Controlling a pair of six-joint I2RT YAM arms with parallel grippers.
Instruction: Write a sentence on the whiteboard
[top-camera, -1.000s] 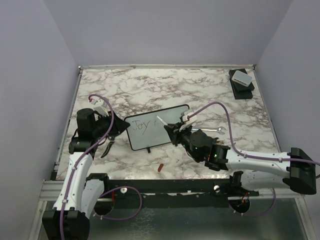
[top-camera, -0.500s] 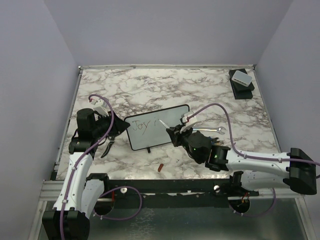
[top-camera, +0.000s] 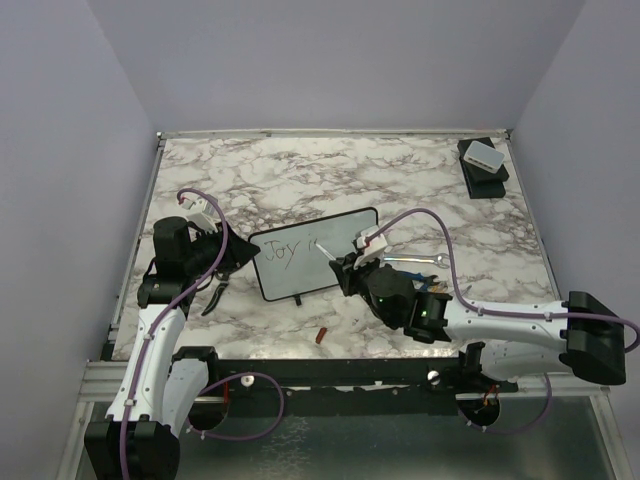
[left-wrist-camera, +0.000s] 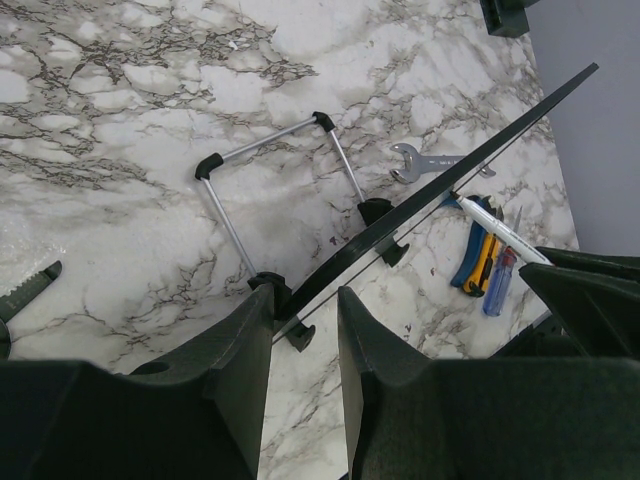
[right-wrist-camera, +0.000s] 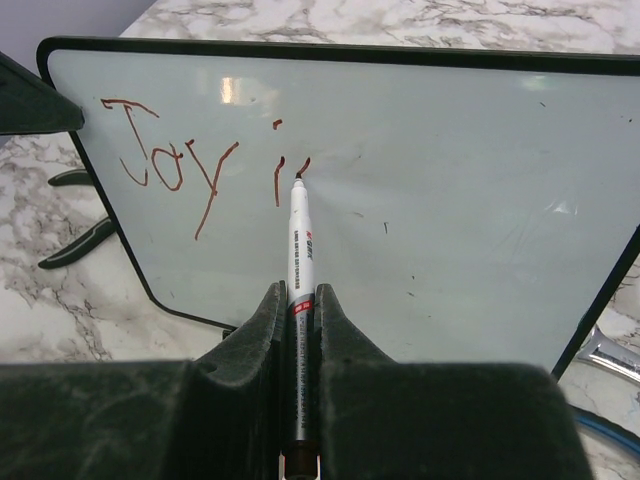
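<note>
On the marble worktop (top-camera: 350, 170), the left pincer (left-wrist-camera: 306, 297) sits with its jaws parted, astride the left edge of the whiteboard (top-camera: 300, 278). The board stands propped at centre, between the two arms. The sentence (right-wrist-camera: 190, 170) reads "Joy" plus a few strokes, high on the board's left half. The right pincer (right-wrist-camera: 298, 292) is clamped on a white marker (right-wrist-camera: 301, 240), its tip touching the board just right of those strokes. A wrench (top-camera: 425, 260) lies right of the board.
</note>
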